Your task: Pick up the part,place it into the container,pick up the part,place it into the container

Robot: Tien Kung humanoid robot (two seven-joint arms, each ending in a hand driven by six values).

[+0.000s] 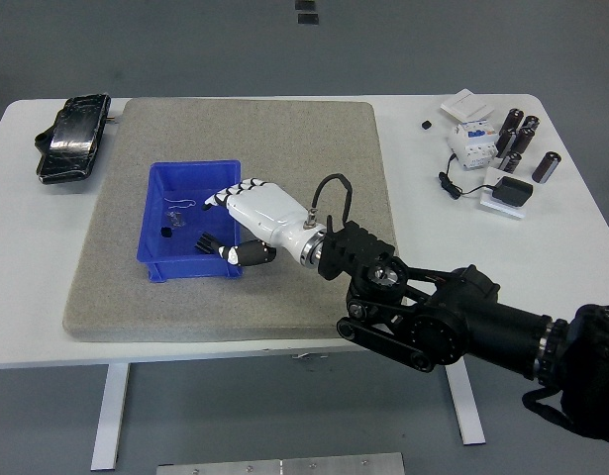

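The white worktop [581,237] carries a grey mat [284,287], and on the mat sits the blue container [155,233]. The right hand [253,211] reaches over the container's right wall, its fingers [217,197] spread and holding nothing. Inside the container, just left of the hand, lies a dark toothed part [207,240], long axis running left-right. Farther left lies a small black part [167,233].
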